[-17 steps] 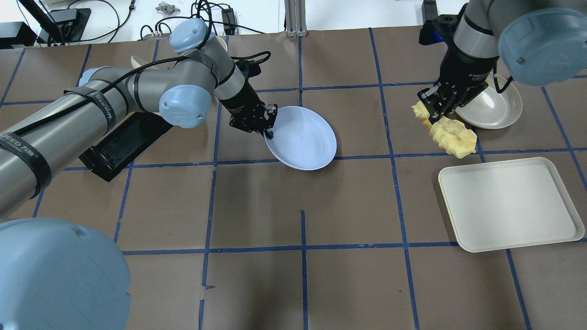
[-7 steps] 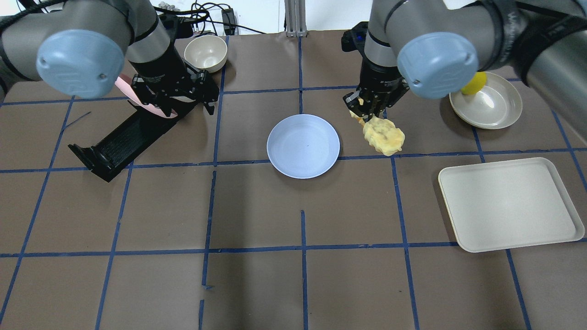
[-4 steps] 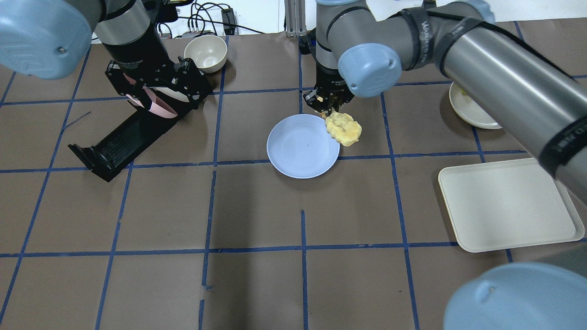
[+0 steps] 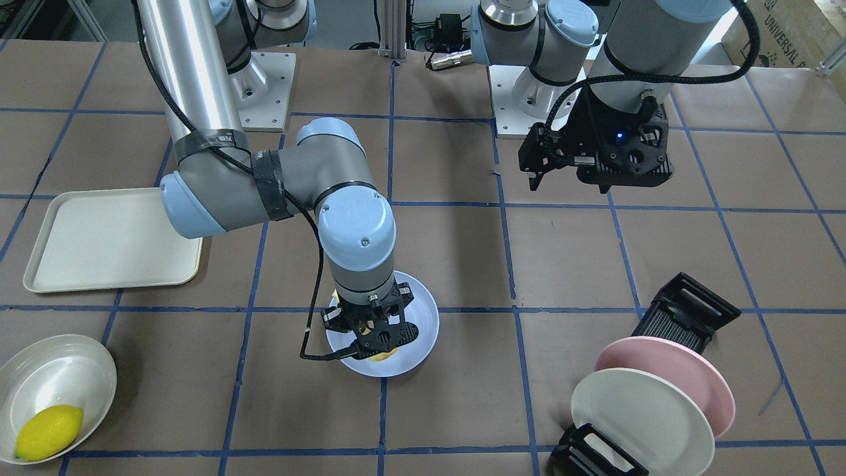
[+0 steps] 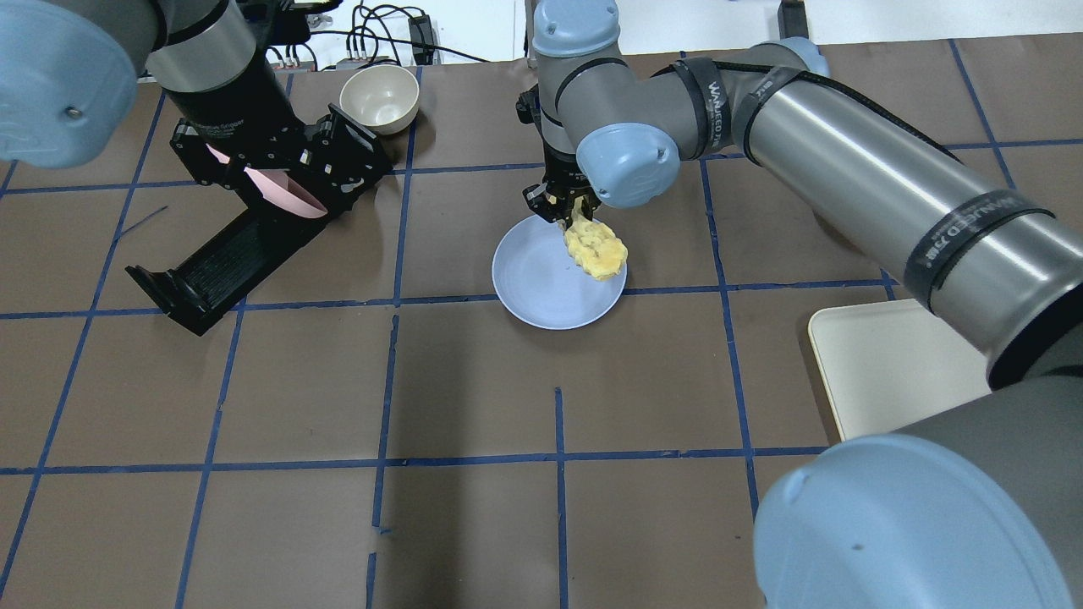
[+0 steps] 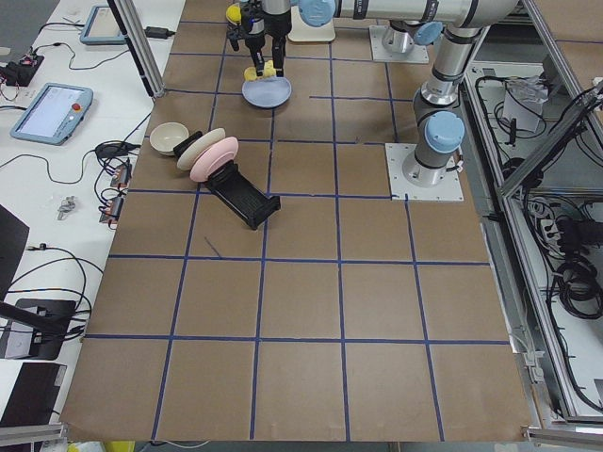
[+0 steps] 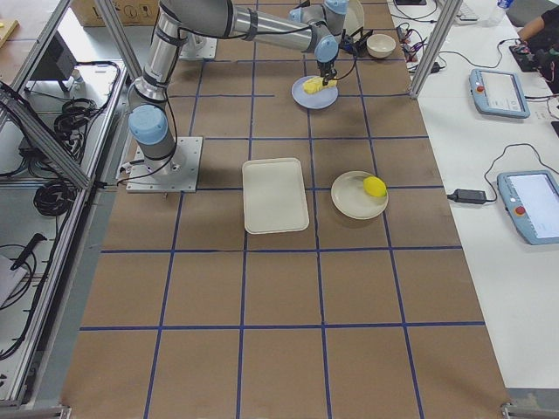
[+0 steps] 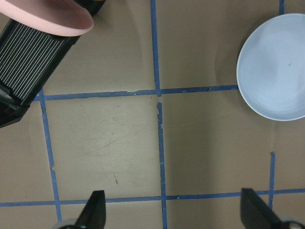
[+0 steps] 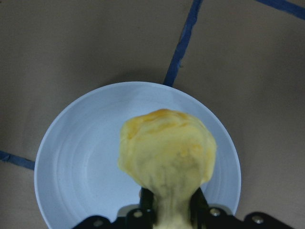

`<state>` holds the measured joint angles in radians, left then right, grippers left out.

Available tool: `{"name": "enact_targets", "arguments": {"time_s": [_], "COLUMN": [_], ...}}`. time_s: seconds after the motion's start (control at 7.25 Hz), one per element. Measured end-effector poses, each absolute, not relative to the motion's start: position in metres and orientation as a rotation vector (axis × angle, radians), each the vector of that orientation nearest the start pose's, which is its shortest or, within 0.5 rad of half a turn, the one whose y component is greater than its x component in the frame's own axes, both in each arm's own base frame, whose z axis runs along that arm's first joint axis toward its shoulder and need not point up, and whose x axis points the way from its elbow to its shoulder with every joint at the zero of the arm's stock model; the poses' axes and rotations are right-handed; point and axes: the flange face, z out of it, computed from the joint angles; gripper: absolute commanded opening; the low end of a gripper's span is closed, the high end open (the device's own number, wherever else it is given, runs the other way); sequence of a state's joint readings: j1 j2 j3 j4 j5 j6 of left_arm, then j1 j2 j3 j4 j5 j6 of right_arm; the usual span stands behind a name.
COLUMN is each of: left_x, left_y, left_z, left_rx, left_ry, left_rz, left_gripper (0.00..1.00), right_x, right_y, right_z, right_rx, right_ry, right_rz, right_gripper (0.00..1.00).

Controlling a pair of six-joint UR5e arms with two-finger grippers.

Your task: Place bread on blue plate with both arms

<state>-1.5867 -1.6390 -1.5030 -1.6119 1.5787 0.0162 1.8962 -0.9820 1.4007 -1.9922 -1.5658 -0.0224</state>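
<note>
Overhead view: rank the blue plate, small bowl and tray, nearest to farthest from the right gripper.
1. blue plate, directly under the right gripper and its bread.
2. bowl, far edge, to its left.
3. tray, off to the right, nearer the camera.

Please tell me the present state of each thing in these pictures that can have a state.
bread: one end still in the right pincer, hanging over the blue plate
blue plate: lying flat under the bread
right pincer: opening to release the bread
left pincer: open, holding nothing
pink plate: on edge in the black rack
white plate: on edge in the same rack
lemon: lying in the cream dish
</note>
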Motion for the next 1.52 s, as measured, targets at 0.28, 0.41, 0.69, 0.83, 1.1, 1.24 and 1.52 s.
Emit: {"name": "enact_targets", "arguments": {"time_s": [0.28, 0.41, 0.69, 0.83, 1.1, 1.24, 1.52], "left_x": [-0.141, -0.142, -0.141, -0.141, -0.14, -0.14, -0.14], "left_y": [-0.513, -0.513, -0.512, -0.511, -0.512, -0.512, -0.512], "left_z": [0.483, 0.484, 0.484, 0.484, 0.484, 0.484, 0.484], "left_rx": [0.039, 0.031, 0.026, 0.025, 0.021, 0.02, 0.02], "left_ry": [3.131, 3.131, 3.133, 3.132, 3.132, 3.133, 3.133], "left_rz": [0.066, 0.063, 0.059, 0.061, 0.058, 0.057, 0.059], "left_gripper": [1.0, 1.0, 1.0, 1.0, 1.0, 1.0, 1.0], "right_x": [0.35, 0.351, 0.351, 0.346, 0.33, 0.32, 0.271], "right_y": [-0.616, -0.616, -0.617, -0.619, -0.624, -0.623, -0.609], "right_z": [0.247, 0.245, 0.246, 0.25, 0.268, 0.282, 0.337], "right_rx": [-0.524, -0.504, -0.494, -0.493, -0.475, -0.458, -0.37], "right_ry": [3.088, 3.087, 3.089, 3.093, 3.097, 3.103, 3.124], "right_rz": [0.0, -0.005, -0.015, -0.025, -0.045, -0.03, 0.069], "right_gripper": [0.95, 0.96, 0.97, 0.99, 0.99, 0.99, 0.99]}}
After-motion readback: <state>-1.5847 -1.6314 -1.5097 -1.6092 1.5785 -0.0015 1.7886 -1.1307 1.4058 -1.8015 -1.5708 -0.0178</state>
